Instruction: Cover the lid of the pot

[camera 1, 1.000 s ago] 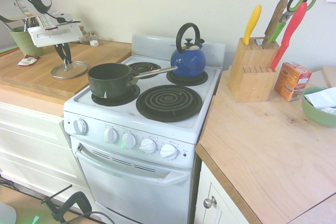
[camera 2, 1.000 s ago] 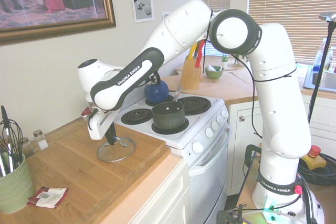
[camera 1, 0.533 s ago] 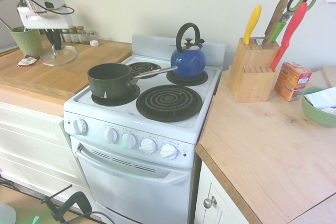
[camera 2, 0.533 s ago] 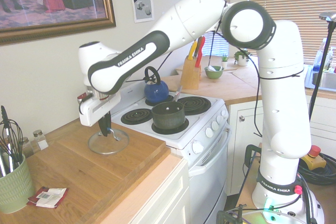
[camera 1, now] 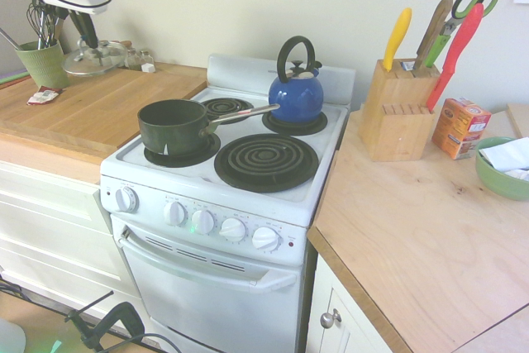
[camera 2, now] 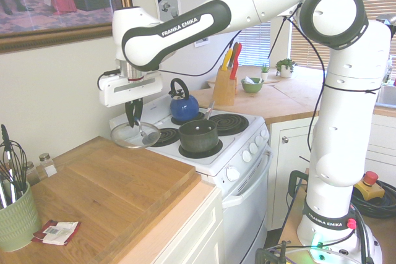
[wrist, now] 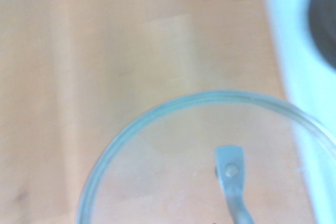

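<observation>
Currently, item one: round clear glass lid with metal rim and wire handle (camera 2: 135,135), airborne, hanging level above the wooden butcher-block desk (camera 2: 105,196) beside the stove. A second ago it rested flat on that desk; it has since been lifted clear and carried toward the white four-burner stove (camera 1: 248,173).

Item two: white arm's gripper (camera 2: 133,117), pointing nearly straight down, fingers fully closed on the lid's central handle; the wrist view shows the glass disc (wrist: 210,166) with wood and the stove's edge beneath it.

Item three: small dark green saucepan with long silver handle (camera 1: 173,125), open-topped, on the stove's front burner nearest the desk, near the lid but not under it.

Item four: blue kettle with black loop handle (camera 1: 296,95), rear burner, untouched.

Judgement: pick-up done; the carry over the saucepan and the lowering remain.
</observation>
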`<state>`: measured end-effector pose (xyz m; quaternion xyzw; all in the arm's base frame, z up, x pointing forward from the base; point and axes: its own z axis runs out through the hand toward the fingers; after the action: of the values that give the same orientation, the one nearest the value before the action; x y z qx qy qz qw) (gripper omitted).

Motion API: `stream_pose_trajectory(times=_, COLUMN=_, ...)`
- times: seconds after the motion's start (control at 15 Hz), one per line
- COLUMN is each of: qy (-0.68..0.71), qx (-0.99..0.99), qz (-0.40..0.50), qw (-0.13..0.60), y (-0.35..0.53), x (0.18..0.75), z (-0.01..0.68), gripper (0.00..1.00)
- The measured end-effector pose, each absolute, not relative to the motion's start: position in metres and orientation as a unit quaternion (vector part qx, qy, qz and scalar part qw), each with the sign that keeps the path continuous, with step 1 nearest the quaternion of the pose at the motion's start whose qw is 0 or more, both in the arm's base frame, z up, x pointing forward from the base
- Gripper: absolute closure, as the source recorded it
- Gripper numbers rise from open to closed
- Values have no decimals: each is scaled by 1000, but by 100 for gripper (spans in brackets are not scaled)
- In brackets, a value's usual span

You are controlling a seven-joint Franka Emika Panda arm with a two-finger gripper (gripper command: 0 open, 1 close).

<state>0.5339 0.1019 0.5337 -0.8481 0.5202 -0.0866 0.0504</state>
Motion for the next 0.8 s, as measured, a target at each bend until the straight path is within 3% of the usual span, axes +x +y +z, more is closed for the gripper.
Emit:
stream_pose_trajectory(times=0.53, qy=631, qx=-770, qz=-67, qw=74, y=-60, x=495, z=522, gripper=100)
stream_pose_trajectory(times=0.8, qy=653, qx=-751, qz=-64, qw=71, y=-99, x=486, z=495, gripper=100)
